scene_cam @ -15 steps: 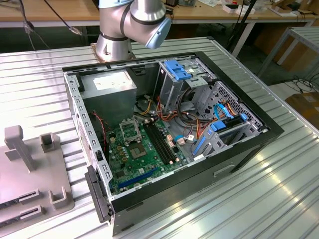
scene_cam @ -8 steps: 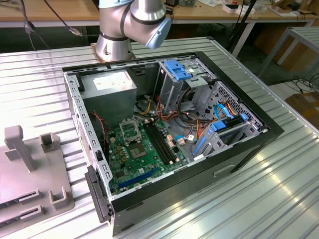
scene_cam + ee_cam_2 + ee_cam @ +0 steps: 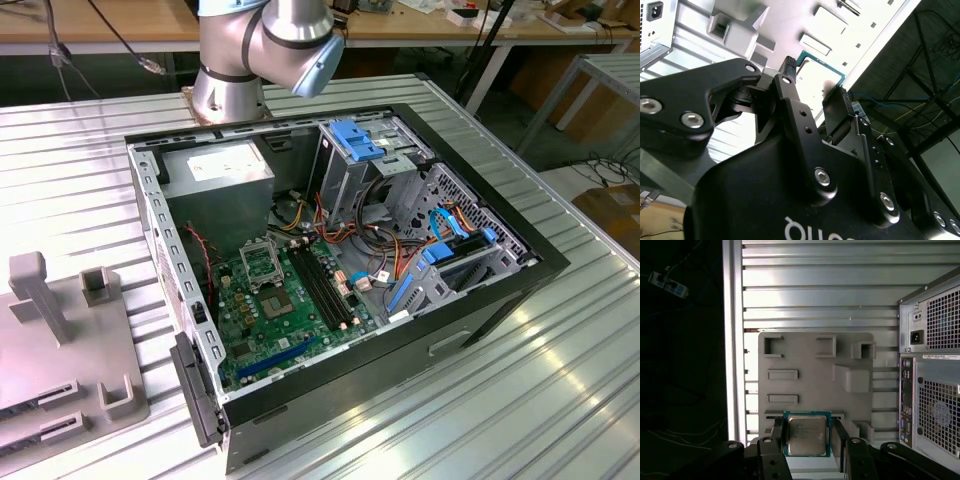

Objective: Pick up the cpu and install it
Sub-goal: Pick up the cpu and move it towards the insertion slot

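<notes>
The cpu [image 3: 806, 436], a small square plate with a silver-grey face and a green rim, sits between my gripper's [image 3: 807, 432] two black fingers, which press on its opposite edges. In the second wrist view the same cpu [image 3: 821, 75] shows edge-on in the gripper [image 3: 816, 80]. It hangs well above a grey holder plate [image 3: 815, 375] with raised slots. The open computer case [image 3: 340, 270] lies on its side on the table. Inside it is the green board [image 3: 285, 320] with an empty square socket [image 3: 262, 262]. The arm's base [image 3: 235, 75] stands behind the case.
The grey holder plate [image 3: 60, 340] lies at the exterior view's left of the case, on the ribbed metal table [image 3: 500, 400]. A grey power supply box [image 3: 225, 175], blue drive brackets [image 3: 360, 140] and cable bundles [image 3: 400, 250] crowd the case around the board. The table's edge [image 3: 732, 340] runs beside the holder.
</notes>
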You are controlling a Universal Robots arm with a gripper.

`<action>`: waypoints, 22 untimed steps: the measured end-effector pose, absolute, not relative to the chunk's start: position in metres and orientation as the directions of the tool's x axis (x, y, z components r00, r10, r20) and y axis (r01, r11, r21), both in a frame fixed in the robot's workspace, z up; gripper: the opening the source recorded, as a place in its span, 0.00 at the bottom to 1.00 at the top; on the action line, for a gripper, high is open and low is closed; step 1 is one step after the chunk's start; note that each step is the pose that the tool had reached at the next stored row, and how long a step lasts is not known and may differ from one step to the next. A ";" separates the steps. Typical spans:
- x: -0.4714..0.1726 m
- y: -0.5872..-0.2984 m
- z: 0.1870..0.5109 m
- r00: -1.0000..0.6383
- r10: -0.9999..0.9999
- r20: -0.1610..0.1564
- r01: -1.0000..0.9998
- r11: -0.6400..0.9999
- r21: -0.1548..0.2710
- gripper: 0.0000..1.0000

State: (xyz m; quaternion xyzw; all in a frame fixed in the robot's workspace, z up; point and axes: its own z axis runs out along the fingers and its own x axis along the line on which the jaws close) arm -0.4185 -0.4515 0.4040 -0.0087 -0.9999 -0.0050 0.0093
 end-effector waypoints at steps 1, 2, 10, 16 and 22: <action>-0.418 -0.452 0.404 -1.000 0.017 0.019 0.018 1.000 0.010 0.47; -0.416 -0.452 0.404 -1.000 0.017 0.019 0.017 1.000 0.010 0.47; -0.407 -0.452 0.404 -1.000 0.017 0.019 0.018 1.000 0.010 0.47; -0.401 -0.452 0.404 -1.000 0.017 0.019 0.018 1.000 0.010 0.47; -0.395 -0.452 0.404 -1.000 0.017 0.019 0.018 1.000 0.010 0.47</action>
